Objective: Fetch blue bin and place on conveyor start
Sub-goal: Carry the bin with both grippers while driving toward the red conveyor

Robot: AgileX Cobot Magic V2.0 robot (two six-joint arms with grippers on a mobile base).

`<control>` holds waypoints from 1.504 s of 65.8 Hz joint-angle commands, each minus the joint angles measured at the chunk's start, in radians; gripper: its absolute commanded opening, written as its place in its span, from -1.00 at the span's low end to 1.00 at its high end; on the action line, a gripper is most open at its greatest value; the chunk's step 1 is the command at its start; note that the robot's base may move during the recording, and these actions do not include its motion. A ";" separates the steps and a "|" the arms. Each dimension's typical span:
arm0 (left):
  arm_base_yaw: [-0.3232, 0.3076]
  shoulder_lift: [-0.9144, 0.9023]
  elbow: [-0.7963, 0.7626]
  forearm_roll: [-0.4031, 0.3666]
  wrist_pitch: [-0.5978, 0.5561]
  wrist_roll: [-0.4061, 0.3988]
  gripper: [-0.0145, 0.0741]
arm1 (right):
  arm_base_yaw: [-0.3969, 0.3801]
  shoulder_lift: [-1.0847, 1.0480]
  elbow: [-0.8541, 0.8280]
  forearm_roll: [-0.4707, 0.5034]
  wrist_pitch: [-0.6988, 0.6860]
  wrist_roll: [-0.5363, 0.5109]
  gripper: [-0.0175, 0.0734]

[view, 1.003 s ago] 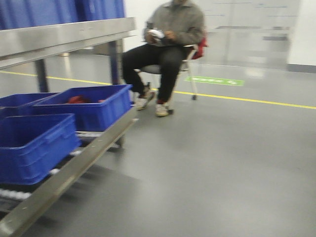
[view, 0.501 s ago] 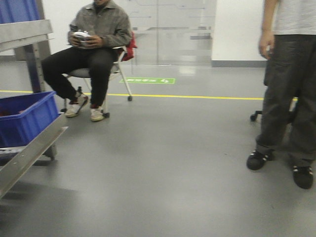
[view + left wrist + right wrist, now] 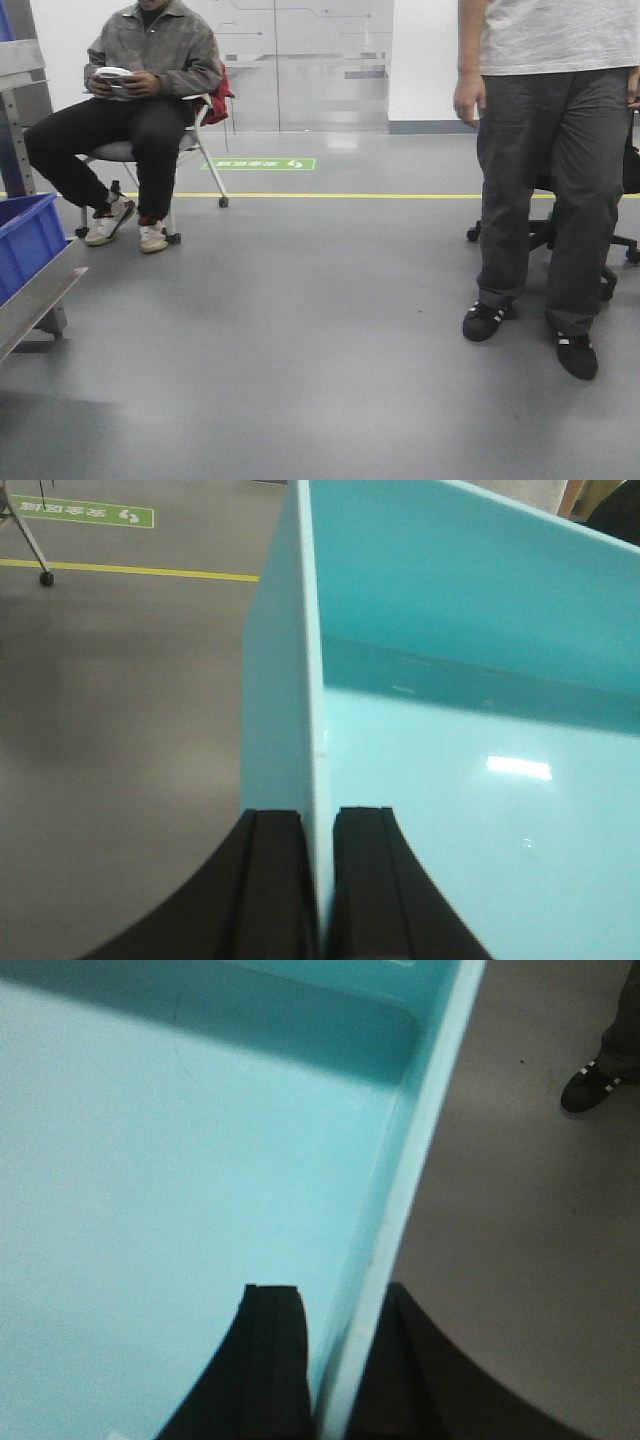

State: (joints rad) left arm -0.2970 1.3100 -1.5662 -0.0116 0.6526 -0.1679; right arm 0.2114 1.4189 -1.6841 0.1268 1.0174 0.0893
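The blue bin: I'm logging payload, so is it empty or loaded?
Empty as far as visible: the blue bin shows only bare floor and walls in both wrist views; the rest is out of frame.

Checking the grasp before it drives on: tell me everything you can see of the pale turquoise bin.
The blue bin is smooth, glossy pale-turquoise plastic with thin walls, and nothing shows inside. It hangs above the grey floor. The left gripper and right gripper each pinch a wall, one finger inside, one outside.
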 commanded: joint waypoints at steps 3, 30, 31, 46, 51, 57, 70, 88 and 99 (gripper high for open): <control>0.000 -0.014 -0.010 -0.002 -0.067 0.001 -0.92 | -0.002 -0.017 -0.011 -0.017 -0.015 -0.034 -0.95; 0.000 -0.014 -0.010 -0.002 -0.067 0.001 -0.92 | -0.002 -0.017 -0.011 -0.017 -0.015 -0.034 -0.95; 0.000 -0.014 -0.010 -0.002 -0.067 0.001 -0.92 | -0.002 -0.017 -0.011 -0.017 -0.015 -0.034 -0.95; 0.000 -0.014 -0.010 -0.002 -0.067 0.001 -0.92 | -0.002 -0.017 -0.011 -0.017 -0.015 -0.034 -0.95; 0.000 -0.014 -0.010 -0.002 -0.067 0.001 -0.92 | -0.002 -0.017 -0.011 -0.017 -0.015 -0.034 -0.95; 0.000 -0.014 -0.010 -0.002 -0.067 0.001 -0.92 | -0.002 -0.017 -0.011 -0.017 -0.015 -0.034 -0.95; 0.000 -0.014 -0.010 -0.002 -0.067 0.001 -0.92 | -0.002 -0.017 -0.011 -0.017 -0.015 -0.034 -0.95; 0.000 -0.014 -0.010 -0.002 -0.067 0.001 -0.92 | -0.002 -0.015 -0.011 -0.017 -0.017 -0.034 -0.95; 0.000 -0.014 -0.010 -0.002 -0.067 0.001 -0.92 | -0.002 -0.007 -0.011 -0.017 -0.024 -0.034 -0.95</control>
State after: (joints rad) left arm -0.2970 1.3100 -1.5662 -0.0084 0.6526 -0.1679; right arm 0.2114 1.4227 -1.6841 0.1288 1.0174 0.0893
